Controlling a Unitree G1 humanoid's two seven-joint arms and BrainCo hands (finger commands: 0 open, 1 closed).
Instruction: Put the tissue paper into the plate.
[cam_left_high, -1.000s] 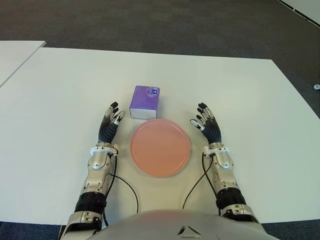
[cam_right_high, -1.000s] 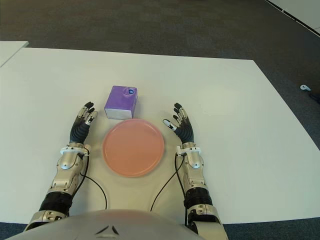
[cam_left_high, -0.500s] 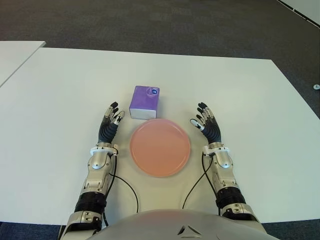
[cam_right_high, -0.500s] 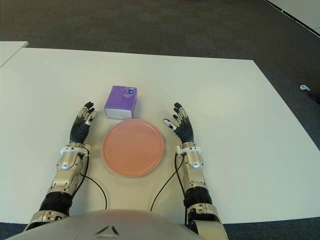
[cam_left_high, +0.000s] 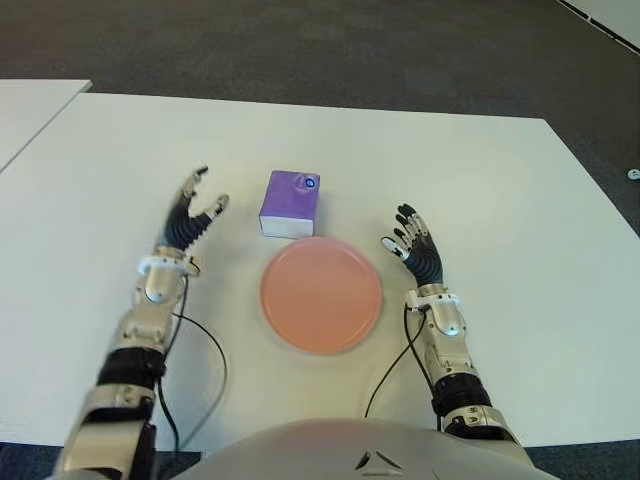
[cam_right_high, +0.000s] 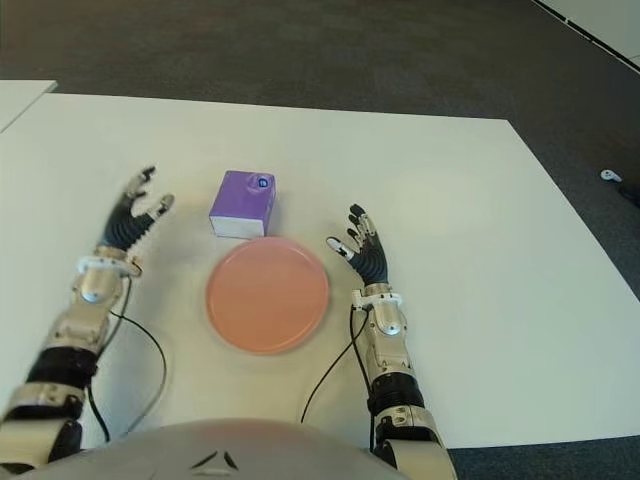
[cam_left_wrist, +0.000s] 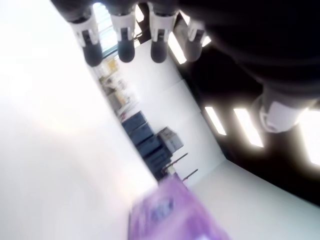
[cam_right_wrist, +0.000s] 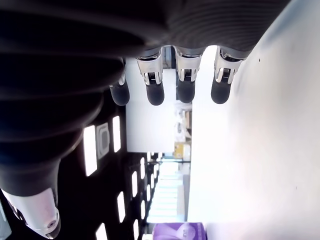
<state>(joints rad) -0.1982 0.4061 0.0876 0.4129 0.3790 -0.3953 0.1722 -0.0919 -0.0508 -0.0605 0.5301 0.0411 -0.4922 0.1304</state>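
A purple tissue pack (cam_left_high: 290, 204) lies on the white table (cam_left_high: 480, 190), just beyond a round pink plate (cam_left_high: 321, 294). The pack also shows in the left wrist view (cam_left_wrist: 172, 215) and small in the right wrist view (cam_right_wrist: 181, 232). My left hand (cam_left_high: 195, 212) is raised above the table to the left of the pack, fingers spread and holding nothing. My right hand (cam_left_high: 411, 243) shows to the right of the plate, fingers spread and empty.
A second white table (cam_left_high: 30, 105) stands at the far left with a narrow gap between. Dark carpet (cam_left_high: 330, 50) lies beyond the far table edge. Black cables (cam_left_high: 390, 375) run from both wrists toward my body.
My left hand has lifted and moved away from beside the plate, forward and to the left, now level with the tissue pack. The right hand, pack and plate have not moved.
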